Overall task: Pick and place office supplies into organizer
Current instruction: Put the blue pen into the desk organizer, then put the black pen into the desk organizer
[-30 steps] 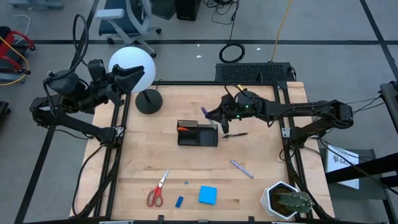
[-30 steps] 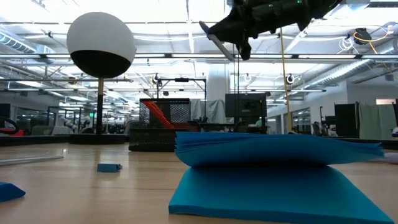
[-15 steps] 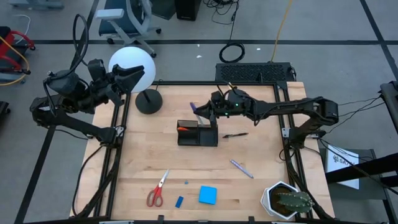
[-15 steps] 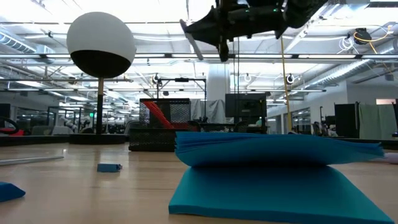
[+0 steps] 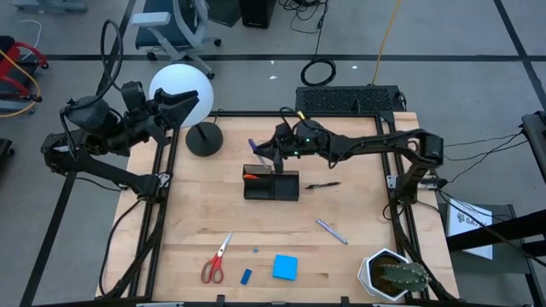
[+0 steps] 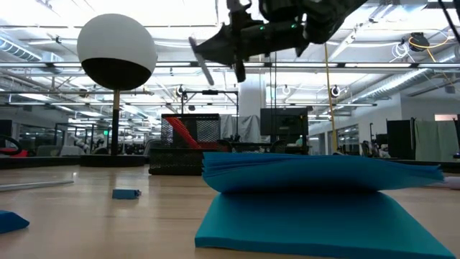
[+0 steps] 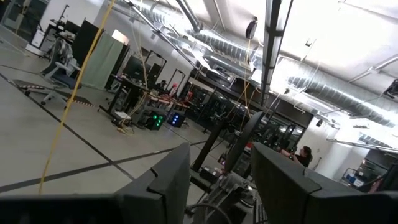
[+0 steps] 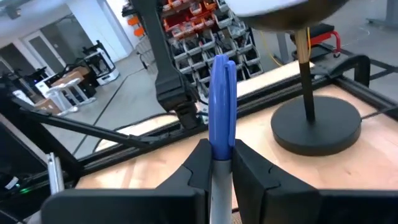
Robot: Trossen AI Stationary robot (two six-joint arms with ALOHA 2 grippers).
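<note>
My right gripper (image 5: pixel 266 152) hangs in the air over the far edge of the black organizer (image 5: pixel 271 184), shut on a purple pen (image 5: pixel 253 144) that also shows in the right wrist view (image 8: pixel 221 106) and the low view (image 6: pixel 200 60). An orange marker (image 5: pixel 249 176) lies in the organizer's left compartment. A thin black pen (image 5: pixel 322 184) lies right of the organizer, and another pen (image 5: pixel 331 230) lies nearer. The red-handled scissors (image 5: pixel 217 258), blue eraser (image 5: pixel 246 276) and blue notepad (image 5: pixel 285 267) lie near the near edge. My left gripper (image 7: pixel 219 180) waits open beyond the table's far-left corner. My right gripper pinches the purple pen between its two fingers (image 8: pixel 198 163), and the pen's long free end (image 8: pixel 222 81) hangs down from the fingertips. The fingers come roughly level from the table's right. The pen is lifted clear of the table and organizer and slants in the low view.
A lamp with a round black base (image 5: pixel 204 138) and white globe (image 5: pixel 180 89) stands at the far left, close to the pen. A potted cactus (image 5: pixel 394 275) sits at the near-right corner. Bare wood (image 5: pixel 196 213) lies between organizer and near items.
My right gripper has carried the purple pen toward the table's left, from over the organizer's right end to above its far-left side, staying shut on it and well above the table. Everything else has kept still.
</note>
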